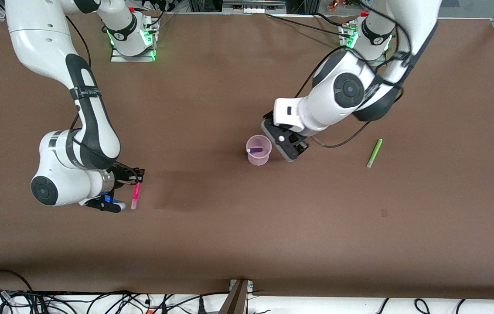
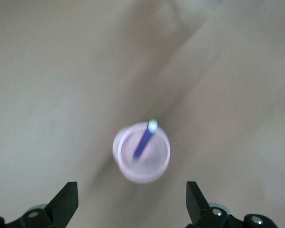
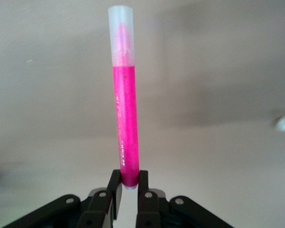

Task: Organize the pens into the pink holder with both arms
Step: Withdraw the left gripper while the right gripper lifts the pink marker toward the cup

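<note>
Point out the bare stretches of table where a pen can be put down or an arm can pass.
Widest bare patch: the table nearer the front camera than everything. Another lies between the right gripper, shut on the pink pen, and the pink holder. A smaller one lies between the left gripper and the green pen. Crowded: around the holder, with the purple pen inside and the open left gripper beside it.

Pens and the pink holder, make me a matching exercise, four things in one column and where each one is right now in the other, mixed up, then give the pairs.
Things:
1. purple pen
2. magenta pen
3. green pen
4. left gripper

Places or states:
A. lying on the table toward the left arm's end
B. open, over the pink holder
C. clamped in the right gripper
D. standing tilted in the pink holder

Pairs: 1-D, 2-C, 3-A, 4-B
</note>
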Tool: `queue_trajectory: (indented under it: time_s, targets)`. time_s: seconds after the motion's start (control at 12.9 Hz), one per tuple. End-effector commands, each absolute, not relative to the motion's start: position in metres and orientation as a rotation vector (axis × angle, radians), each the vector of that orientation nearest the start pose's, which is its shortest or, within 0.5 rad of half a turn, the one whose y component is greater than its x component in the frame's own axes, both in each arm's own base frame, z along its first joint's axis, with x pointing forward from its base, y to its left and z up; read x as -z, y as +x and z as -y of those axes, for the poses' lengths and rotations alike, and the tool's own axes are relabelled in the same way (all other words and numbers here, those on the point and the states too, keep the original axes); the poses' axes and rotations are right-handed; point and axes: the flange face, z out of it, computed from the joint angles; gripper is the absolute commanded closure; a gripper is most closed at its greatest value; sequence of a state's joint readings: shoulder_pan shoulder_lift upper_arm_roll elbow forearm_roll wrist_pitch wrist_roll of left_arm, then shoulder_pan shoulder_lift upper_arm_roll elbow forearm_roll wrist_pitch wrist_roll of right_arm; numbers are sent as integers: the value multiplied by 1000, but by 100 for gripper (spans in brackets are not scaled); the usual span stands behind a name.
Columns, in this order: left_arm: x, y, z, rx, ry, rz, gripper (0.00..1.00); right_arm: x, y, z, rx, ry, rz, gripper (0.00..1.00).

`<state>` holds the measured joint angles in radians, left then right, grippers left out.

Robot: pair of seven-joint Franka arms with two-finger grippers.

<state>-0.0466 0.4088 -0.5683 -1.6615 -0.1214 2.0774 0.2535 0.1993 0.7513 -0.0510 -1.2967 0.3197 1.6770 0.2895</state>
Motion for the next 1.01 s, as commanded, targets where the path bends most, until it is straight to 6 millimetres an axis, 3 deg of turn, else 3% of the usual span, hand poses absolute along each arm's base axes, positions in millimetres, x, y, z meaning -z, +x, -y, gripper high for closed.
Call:
queue_trajectory:
  time_s: [0.0,0.23,0.39,0.62,0.77,0.93]
  targets:
    - [-445,576,285,-117,-3220,-1102,0,-290,679,-172,-705,-2765,-490,92]
    - [-483,604,186,-234,-3180,-871,0,-304,668,-218,-791,-2664,-671,92]
    - [-514,615,135,-247,-3088,-766,0,-314,656,-254,-867,-2592,-795,92]
    - [-559,605,105,-362,-2974,-693,0,-329,642,-312,-953,-2432,-948,96]
    - [-599,603,65,-291,-2994,-551,0,-331,630,-352,-926,-2424,-981,96]
    - [-619,587,48,-189,-2986,-354,0,-336,616,-393,-895,-2406,-1076,96]
